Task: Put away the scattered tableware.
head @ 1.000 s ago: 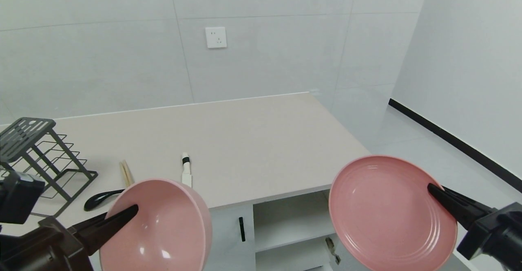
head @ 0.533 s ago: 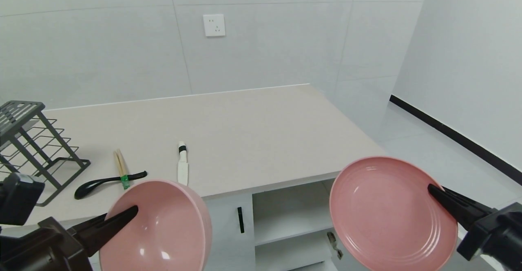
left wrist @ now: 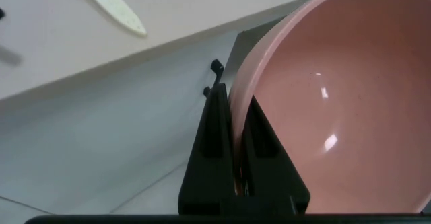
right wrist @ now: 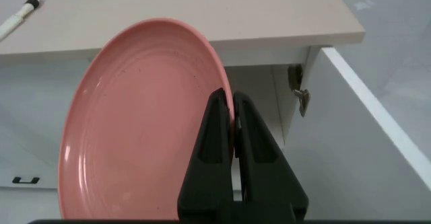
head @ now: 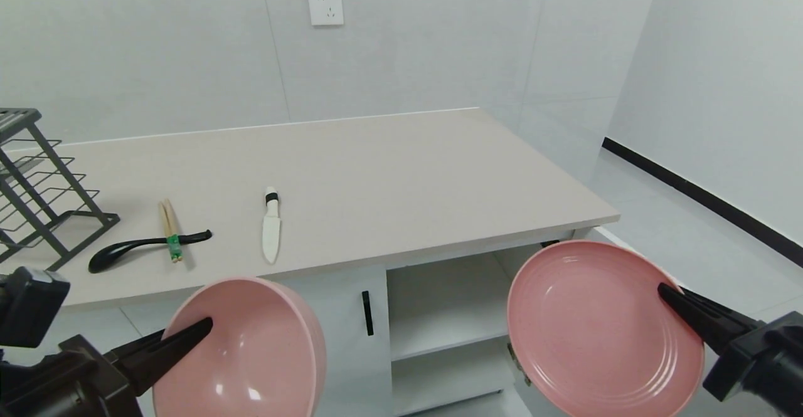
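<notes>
you have the beige countertop (head: 389, 166) across the middle of the frame, and the white cabinet (head: 332, 342) below it has an open shelf at lower centre. at lower right the pink plate (head: 590, 329) stands tilted on edge, with your right gripper (head: 662, 288) closed tight on its rim. at lower left the pink bowl (head: 251, 354) is pinched at the rim by your left gripper (head: 210, 323). the dark dish rack (head: 37, 179) sits at far left. near it on the counter lie a black spoon (head: 135, 248), a white knife (head: 271, 226) and chopsticks (head: 169, 232), which cross the spoon's handle.
</notes>
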